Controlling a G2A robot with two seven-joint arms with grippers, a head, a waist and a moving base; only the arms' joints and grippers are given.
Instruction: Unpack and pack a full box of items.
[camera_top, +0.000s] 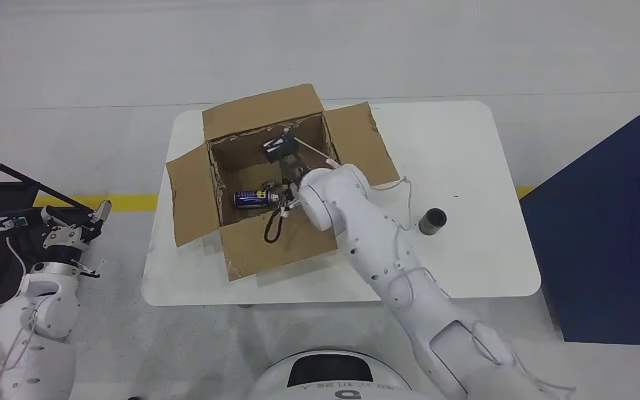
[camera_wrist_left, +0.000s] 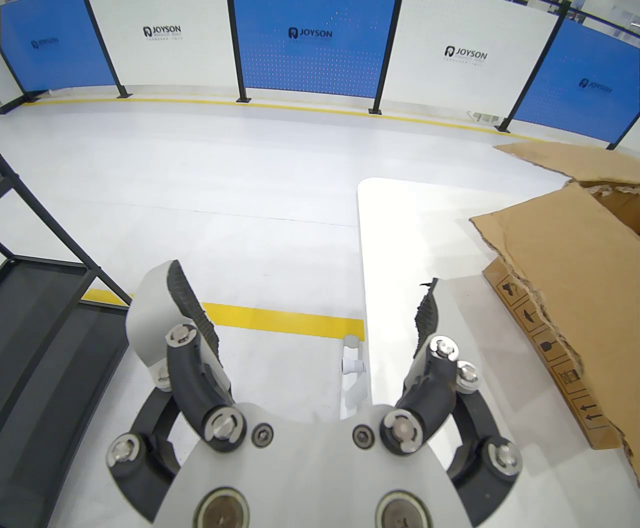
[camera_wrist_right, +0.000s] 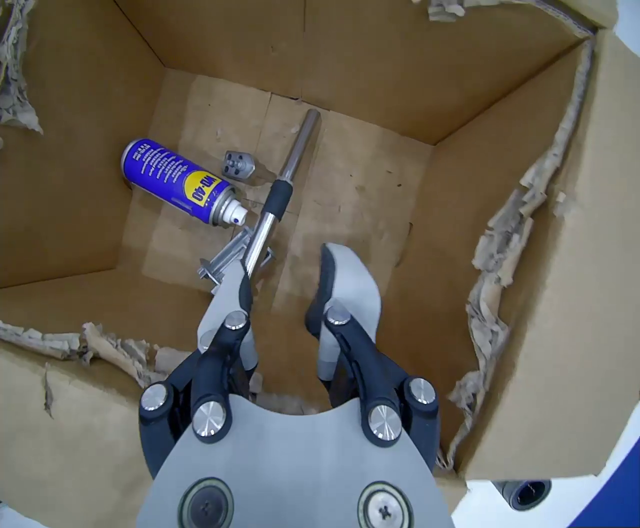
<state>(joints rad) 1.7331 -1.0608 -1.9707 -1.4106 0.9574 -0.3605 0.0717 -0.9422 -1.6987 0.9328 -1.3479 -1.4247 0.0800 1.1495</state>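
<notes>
An open cardboard box (camera_top: 352, 138) with torn flaps stands on the white table (camera_top: 470, 150). My right gripper (camera_wrist_right: 287, 272) hangs open inside it, low over the box floor, with nothing between its fingers. One finger (camera_wrist_right: 232, 292) lies against the near end of a metal rod with a black grip (camera_wrist_right: 285, 182). A blue spray can (camera_wrist_right: 175, 181) lies on its side beside the rod, and a small metal block (camera_wrist_right: 239, 165) sits between them. A metal bracket (camera_wrist_right: 220, 265) lies under the rod's near end. My left gripper (camera_wrist_left: 310, 300) is open over the floor, off the table's left edge.
A black cylinder (camera_top: 432, 220) stands on the table to the right of the box. A dark item (camera_top: 277, 147) sits near the box's far wall. A black metal rack (camera_wrist_left: 40, 310) stands by my left gripper. Blue and white barrier panels (camera_wrist_left: 310, 45) line the room.
</notes>
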